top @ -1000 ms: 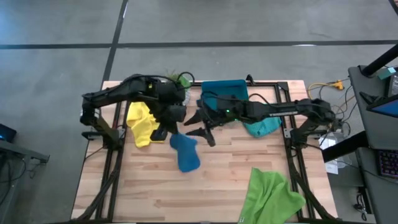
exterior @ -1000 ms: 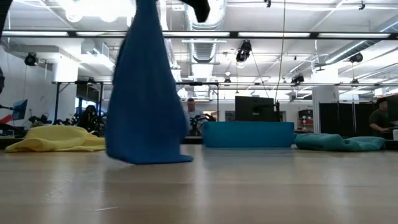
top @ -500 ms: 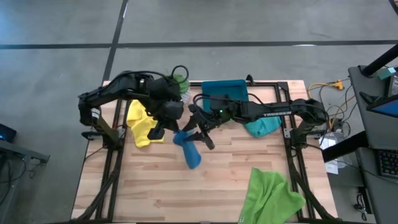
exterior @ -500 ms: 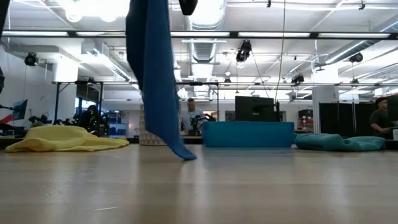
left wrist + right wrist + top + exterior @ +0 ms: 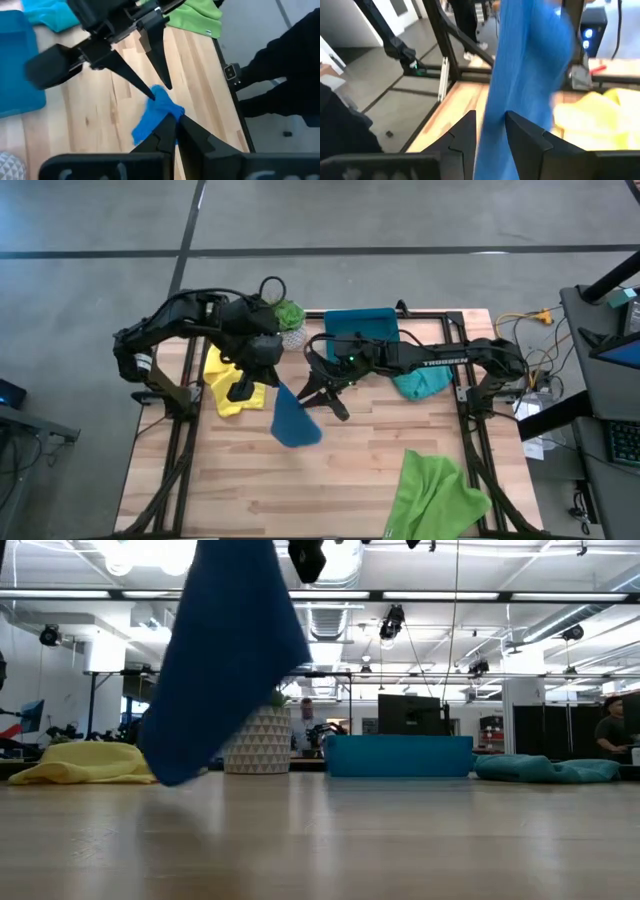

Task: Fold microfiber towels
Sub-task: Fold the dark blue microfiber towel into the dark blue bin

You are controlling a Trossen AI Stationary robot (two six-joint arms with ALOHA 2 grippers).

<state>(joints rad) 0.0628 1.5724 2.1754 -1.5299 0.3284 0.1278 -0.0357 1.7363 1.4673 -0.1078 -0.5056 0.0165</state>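
Note:
A blue towel (image 5: 292,420) hangs from my left gripper (image 5: 174,116), which is shut on it above the table's middle. My right gripper (image 5: 490,122) reaches in level from the table's right. It is open, with both fingertips on the right side of the hanging towel (image 5: 520,60), close beside the left fingertips. In the low view the towel (image 5: 225,660) fans out, its lowest corner (image 5: 170,778) down near the table top. A yellow towel (image 5: 228,385) lies crumpled at the left, a teal one (image 5: 420,383) at the right. A light green one (image 5: 435,495) lies at the near right edge. My left gripper pinches the blue towel's bunched top end (image 5: 166,107) between its two fingertips, slanting down from the table's left. The towel hangs slack below the fingers. My right gripper: I cannot tell whether its fingers (image 5: 159,75) touch the towel's upper tip (image 5: 159,92).
A teal-blue tray (image 5: 360,330) stands at the far middle. A white patterned pot (image 5: 255,740) with a green plant (image 5: 290,313) stands to the left of the tray. Bare wood lies in the near left and middle. People and desks show in the room beyond.
My left gripper has risen, still shut on the blue towel. The towel's lower end has come up off the wood, swung and fanned out. My right gripper has tipped a little, and its fingers have drawn closer together beside the towel.

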